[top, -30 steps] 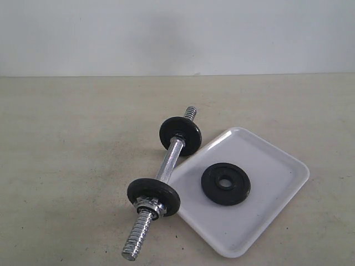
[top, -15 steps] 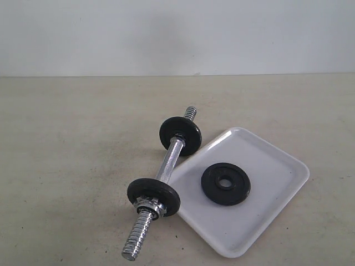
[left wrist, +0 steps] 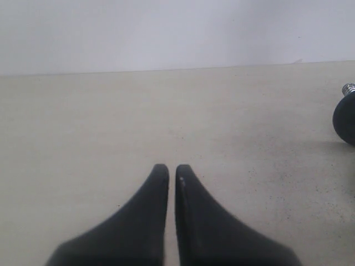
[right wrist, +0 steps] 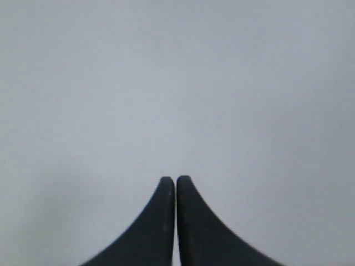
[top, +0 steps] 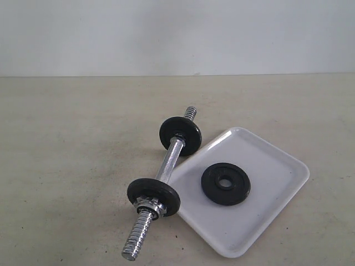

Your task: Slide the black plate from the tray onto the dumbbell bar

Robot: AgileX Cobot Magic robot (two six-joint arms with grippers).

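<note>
Exterior view: the tray (top: 272, 160) is recorded at lower right of the frame, lying flat on the beige table (top: 72, 166) with one corner turned toward the camera. The black plate (top: 226, 194) is seen flat inside the tray, near its middle, hub ring and centre hole facing up, clear of the rim on all sides. The dumbbell bar (top: 169, 160) is laid on the table just beside the tray's left edge, running diagonally from frame centre down to the lower middle. One black disc (top: 180, 136) is mounted near the bar's upper end and a second disc (top: 153, 198) near the lower end, where a chrome nut (top: 145, 206) is seated against it. A long threaded end is left bare below that nut. The second disc appears to meet the tray's rim; contact cannot be confirmed. A pale wall (top: 177, 33) is noted behind the table.

Both grippers are shown by the wrist views only. In the left wrist view the left gripper (left wrist: 172, 168) is seen with its fingers drawn almost together, only a thin slit between them, nothing pinched, above bare table. A black disc (left wrist: 346, 119) with a threaded stub (left wrist: 349, 87) is cut off by the frame edge; which of the two discs it is cannot be told.

In the right wrist view the right gripper (right wrist: 175, 180) is seen pressed together and empty, against a plain pale grey surface. Tray and plate are shown by neither wrist view.
</note>
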